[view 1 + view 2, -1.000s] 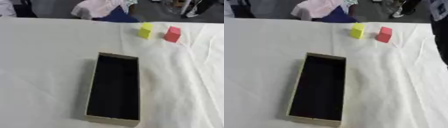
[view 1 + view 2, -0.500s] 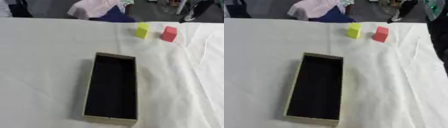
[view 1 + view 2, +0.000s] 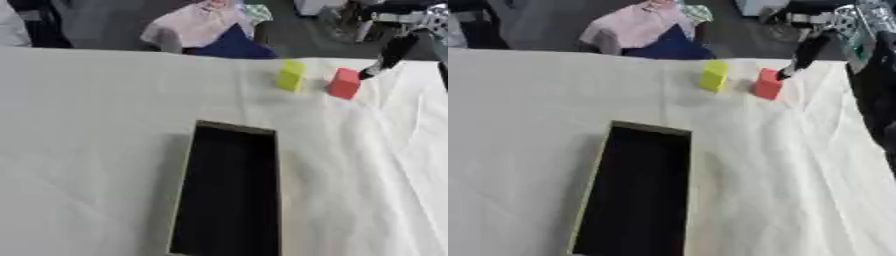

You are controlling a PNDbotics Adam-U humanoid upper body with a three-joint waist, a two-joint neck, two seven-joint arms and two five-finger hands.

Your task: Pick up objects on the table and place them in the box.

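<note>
Right hand point(image 3: 808, 49) at upper right, fingertip just beside red block point(image 3: 767, 83), finger state unclear, yellow block point(image 3: 714, 76) adjacent, open box point(image 3: 588, 200) nearer.

The box point(image 3: 229, 192) lies open-topped and dark inside. The yellow block point(image 3: 291, 75) and red block point(image 3: 344, 83) stand apart, the right hand point(image 3: 800, 56) just beside the red.

right hand point(image 3: 802, 52): black slim fingers | silver joints | wrist possibly green-marked
</note>
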